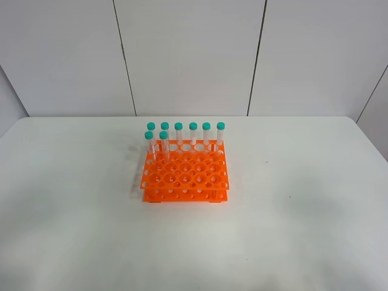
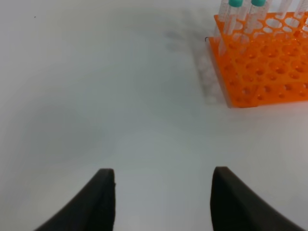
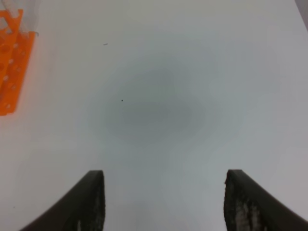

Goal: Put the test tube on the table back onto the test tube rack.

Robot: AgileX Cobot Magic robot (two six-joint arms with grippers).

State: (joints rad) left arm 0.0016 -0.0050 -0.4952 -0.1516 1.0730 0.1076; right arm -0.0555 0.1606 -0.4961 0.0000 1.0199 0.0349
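The orange test tube rack [image 1: 185, 176] stands in the middle of the white table [image 1: 303, 200]. Several clear test tubes with teal caps [image 1: 193, 133] stand upright in its back rows, two of them [image 1: 163, 142] one row nearer at the left. I see no tube lying on the table in any view. Neither gripper shows in the exterior high view. My left gripper [image 2: 163, 171] is open and empty over bare table, with the rack [image 2: 264, 62] and two capped tubes [image 2: 233, 19] ahead of it. My right gripper [image 3: 165, 172] is open and empty, with the rack's edge [image 3: 12, 62] off to one side.
Grey wall panels [image 1: 188, 54] stand behind the table's far edge. A soft shadow [image 3: 154, 106] lies on the table under the right gripper.
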